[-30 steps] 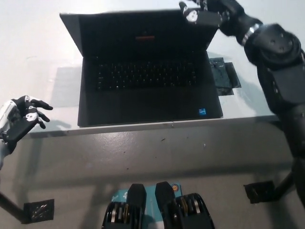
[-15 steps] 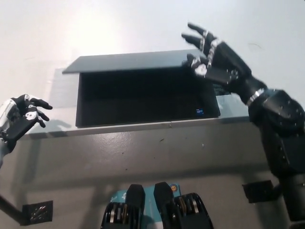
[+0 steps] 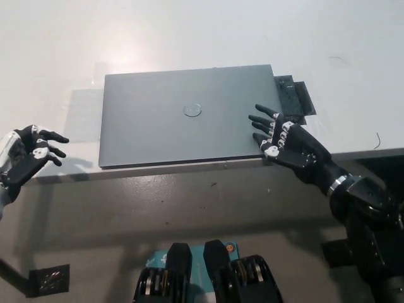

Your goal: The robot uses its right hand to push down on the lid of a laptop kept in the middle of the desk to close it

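A grey laptop (image 3: 183, 117) lies in the middle of the white desk (image 3: 189, 38) with its lid fully down, a round logo showing on top. My black right hand (image 3: 281, 140) is open, fingers spread, over the lid's near right corner at the desk's front edge. Whether it touches the lid I cannot tell. At the far left, my black left hand (image 3: 28, 154) rests open by the desk's front left edge, holding nothing.
A small dark flat object (image 3: 293, 98) lies on the desk just right of the laptop. Below the desk's front edge is grey floor (image 3: 189, 202), with black desk feet at the lower left (image 3: 50, 278) and lower right.
The laptop lid went from open to half lowered to fully shut. My right hand travelled from the lid's far top edge down toward the near right corner. The left hand stayed put.
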`<control>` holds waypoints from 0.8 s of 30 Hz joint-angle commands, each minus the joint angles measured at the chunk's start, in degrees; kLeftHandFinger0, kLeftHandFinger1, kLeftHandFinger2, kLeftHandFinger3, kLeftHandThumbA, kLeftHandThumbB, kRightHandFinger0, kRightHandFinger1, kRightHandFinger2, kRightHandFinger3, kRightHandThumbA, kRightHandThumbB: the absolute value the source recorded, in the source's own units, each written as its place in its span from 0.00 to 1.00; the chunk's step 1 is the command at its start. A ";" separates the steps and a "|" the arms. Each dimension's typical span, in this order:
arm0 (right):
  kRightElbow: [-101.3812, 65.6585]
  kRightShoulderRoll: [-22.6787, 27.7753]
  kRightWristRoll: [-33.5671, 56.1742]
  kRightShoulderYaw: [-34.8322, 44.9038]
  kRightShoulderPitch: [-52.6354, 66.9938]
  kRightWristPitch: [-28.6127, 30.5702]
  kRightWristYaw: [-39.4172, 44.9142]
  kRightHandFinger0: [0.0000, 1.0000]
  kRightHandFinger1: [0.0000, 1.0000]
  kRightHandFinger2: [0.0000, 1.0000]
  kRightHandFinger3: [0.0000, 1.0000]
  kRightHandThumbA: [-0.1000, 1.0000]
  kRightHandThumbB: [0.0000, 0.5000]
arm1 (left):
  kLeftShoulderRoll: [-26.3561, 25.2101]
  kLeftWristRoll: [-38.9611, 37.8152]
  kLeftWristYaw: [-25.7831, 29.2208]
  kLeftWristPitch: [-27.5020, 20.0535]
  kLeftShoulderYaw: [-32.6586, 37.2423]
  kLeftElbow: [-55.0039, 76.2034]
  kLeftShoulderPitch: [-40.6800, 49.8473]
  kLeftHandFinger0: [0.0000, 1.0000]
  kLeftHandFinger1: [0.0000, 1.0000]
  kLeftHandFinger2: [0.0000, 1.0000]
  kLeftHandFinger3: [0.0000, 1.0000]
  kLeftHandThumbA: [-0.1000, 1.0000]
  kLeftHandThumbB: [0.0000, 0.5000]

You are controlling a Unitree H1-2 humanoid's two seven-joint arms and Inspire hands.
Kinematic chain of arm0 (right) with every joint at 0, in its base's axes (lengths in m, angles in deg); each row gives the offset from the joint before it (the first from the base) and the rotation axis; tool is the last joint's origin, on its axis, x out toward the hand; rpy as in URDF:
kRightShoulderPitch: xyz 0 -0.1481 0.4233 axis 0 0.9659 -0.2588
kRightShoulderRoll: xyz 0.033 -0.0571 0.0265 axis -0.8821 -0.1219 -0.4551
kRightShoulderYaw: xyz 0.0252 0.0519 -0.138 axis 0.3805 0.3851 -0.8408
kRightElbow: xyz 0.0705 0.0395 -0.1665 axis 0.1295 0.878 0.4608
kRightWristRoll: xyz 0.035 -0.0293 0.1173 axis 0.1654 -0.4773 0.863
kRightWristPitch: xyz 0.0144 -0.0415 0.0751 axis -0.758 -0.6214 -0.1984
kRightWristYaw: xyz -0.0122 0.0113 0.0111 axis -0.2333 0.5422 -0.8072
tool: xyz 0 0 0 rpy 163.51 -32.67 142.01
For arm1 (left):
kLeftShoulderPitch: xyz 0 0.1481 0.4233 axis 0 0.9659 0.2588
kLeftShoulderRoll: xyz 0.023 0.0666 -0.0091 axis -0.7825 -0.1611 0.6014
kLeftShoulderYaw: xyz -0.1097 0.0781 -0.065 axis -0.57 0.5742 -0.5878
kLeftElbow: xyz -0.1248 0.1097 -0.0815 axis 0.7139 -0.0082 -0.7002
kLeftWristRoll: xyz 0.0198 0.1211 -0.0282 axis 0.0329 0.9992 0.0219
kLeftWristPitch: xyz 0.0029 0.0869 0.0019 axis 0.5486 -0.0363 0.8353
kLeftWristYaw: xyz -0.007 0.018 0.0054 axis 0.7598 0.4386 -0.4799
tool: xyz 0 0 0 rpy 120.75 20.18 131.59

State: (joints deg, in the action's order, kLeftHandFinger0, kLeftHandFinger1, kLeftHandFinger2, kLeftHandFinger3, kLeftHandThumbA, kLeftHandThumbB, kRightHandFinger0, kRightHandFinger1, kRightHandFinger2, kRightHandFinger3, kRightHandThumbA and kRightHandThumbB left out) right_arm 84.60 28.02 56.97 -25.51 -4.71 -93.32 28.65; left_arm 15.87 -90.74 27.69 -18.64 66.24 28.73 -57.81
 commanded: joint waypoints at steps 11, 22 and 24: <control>-0.30 -0.12 -0.21 0.21 0.07 -1.76 -1.15 1.00 1.00 0.94 1.00 0.41 0.50 | -2.03 -0.47 -0.94 -3.83 -0.76 -0.37 -1.21 0.38 0.41 0.51 0.56 0.00 0.26; -13.63 2.82 4.65 2.88 0.50 -9.32 0.14 1.00 1.00 0.96 1.00 0.41 0.45 | -1.84 0.32 0.64 -0.42 -0.66 1.42 -0.64 0.40 0.42 0.52 0.58 0.00 0.26; -15.78 3.14 5.88 3.66 1.07 -10.59 0.45 1.00 1.00 0.98 1.00 0.41 0.48 | -2.03 0.53 0.59 0.13 -0.52 1.81 -0.48 0.42 0.44 0.54 0.61 0.00 0.22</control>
State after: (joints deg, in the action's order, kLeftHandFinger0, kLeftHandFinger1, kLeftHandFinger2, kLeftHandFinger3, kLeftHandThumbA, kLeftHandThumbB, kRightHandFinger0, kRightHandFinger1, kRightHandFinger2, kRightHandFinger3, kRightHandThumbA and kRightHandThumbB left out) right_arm 75.36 29.15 58.43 -23.86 -3.30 -98.33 28.42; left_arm 15.87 -90.86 27.73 -19.57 66.03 27.92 -57.67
